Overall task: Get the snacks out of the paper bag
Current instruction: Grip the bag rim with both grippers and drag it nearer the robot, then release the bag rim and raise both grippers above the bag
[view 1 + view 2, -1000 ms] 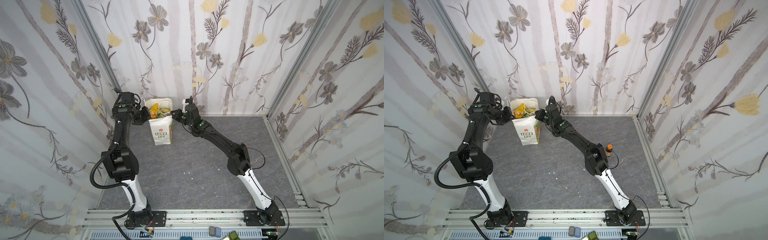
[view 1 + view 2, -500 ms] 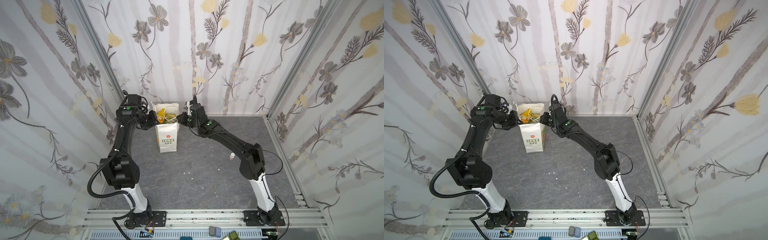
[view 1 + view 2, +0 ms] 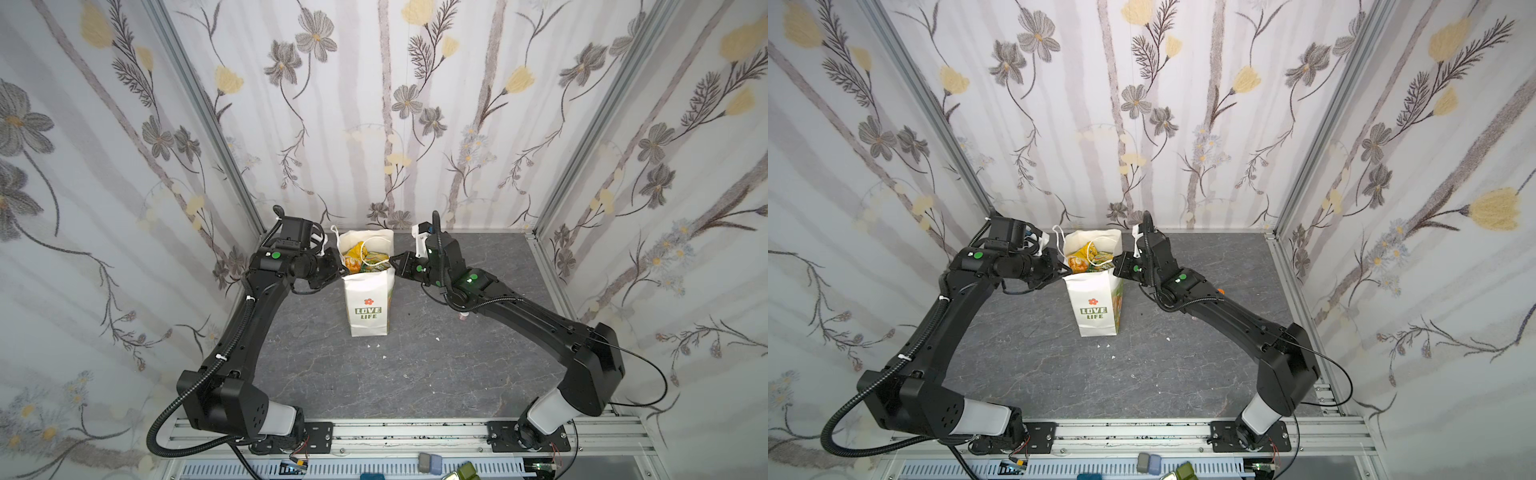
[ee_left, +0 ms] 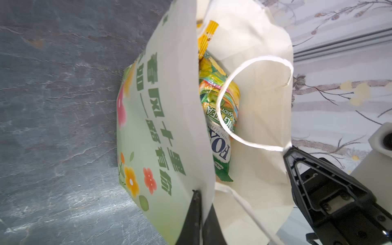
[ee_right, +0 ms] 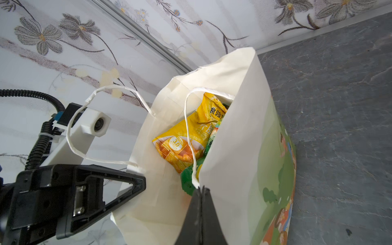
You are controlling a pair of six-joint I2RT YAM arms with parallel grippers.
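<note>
The paper bag (image 3: 368, 299) was held open on the bench (image 3: 415, 374), rim pinched by the closed left tool (image 4: 201, 203) and right tool (image 5: 201, 191). The snacks (image 3: 361, 257) lay inside; one tool should be freed to reach in

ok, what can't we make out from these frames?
- Snack count: paper bag walls hide everything below the top snacks, all views.
- FOXS packet label: left wrist view, the bag's near wall covers part.
- Small object: top views, mostly behind the right arm, too small to name.
- Gadgets at the bottom edge: top views, cropped by the frame.
</note>
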